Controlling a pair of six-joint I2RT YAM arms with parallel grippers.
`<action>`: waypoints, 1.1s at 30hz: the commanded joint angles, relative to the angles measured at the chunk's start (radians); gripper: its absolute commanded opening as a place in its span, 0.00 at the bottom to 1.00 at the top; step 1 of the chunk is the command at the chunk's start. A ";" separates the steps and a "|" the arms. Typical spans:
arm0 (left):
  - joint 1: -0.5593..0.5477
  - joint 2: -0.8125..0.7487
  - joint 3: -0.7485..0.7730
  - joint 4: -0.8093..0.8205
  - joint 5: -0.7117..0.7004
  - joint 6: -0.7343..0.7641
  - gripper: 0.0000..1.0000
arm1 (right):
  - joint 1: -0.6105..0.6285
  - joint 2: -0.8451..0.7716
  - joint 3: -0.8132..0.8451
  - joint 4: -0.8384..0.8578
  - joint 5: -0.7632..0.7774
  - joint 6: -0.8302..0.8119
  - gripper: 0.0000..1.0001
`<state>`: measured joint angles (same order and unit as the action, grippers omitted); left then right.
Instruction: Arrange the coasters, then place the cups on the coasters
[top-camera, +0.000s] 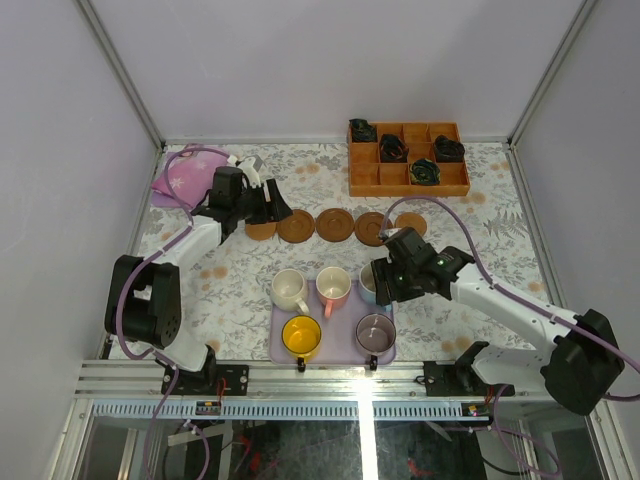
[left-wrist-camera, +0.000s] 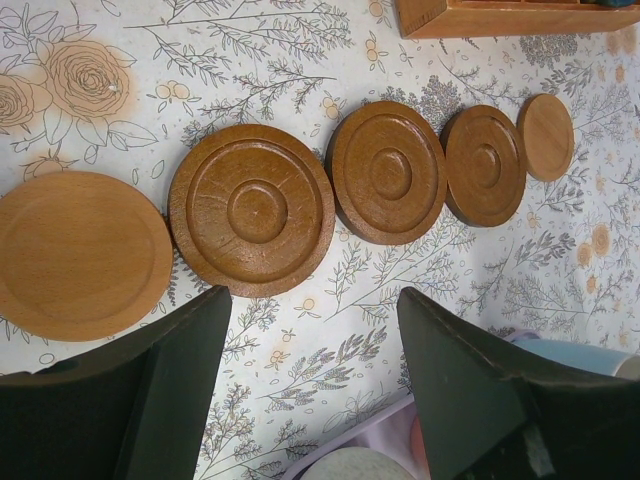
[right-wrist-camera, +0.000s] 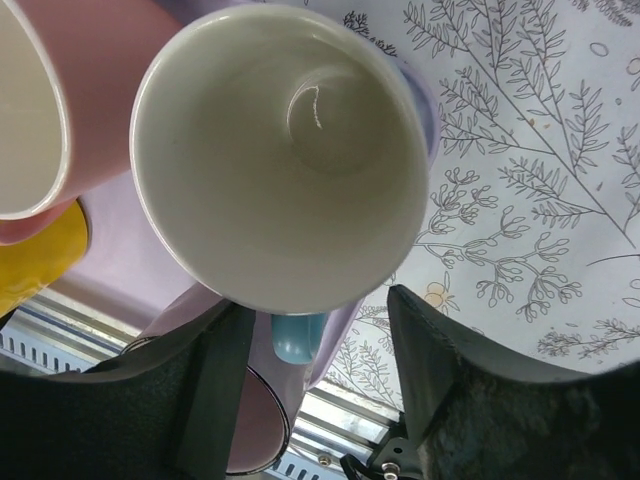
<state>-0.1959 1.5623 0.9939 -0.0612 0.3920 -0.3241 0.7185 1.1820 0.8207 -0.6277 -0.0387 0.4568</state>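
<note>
The light blue cup (right-wrist-camera: 280, 150) stood upright on the lavender tray (top-camera: 338, 338), its handle between the fingers of the right claw (right-wrist-camera: 318, 305), part open and gripping nothing. The left claw (left-wrist-camera: 312, 297) hung open and empty near the coasters (left-wrist-camera: 255, 210), rowed left-to-right.

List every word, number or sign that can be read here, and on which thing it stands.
None can be read. The small handled mugs, the flat round brown wooden coasters, the orange-brown compartmented wooden box and the flower-printed tablecloth show no writing.
</note>
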 joint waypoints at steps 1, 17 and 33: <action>-0.004 0.006 -0.003 0.040 -0.015 0.019 0.68 | 0.015 0.026 0.001 0.044 0.019 0.003 0.58; -0.004 0.012 0.002 0.040 -0.021 0.016 0.68 | 0.025 0.064 0.052 0.009 0.089 -0.010 0.00; -0.005 -0.010 0.000 0.045 -0.054 0.025 0.68 | 0.027 -0.007 0.193 0.081 0.398 -0.087 0.00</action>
<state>-0.1959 1.5684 0.9939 -0.0616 0.3584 -0.3202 0.7406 1.2102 0.9386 -0.6388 0.1951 0.4088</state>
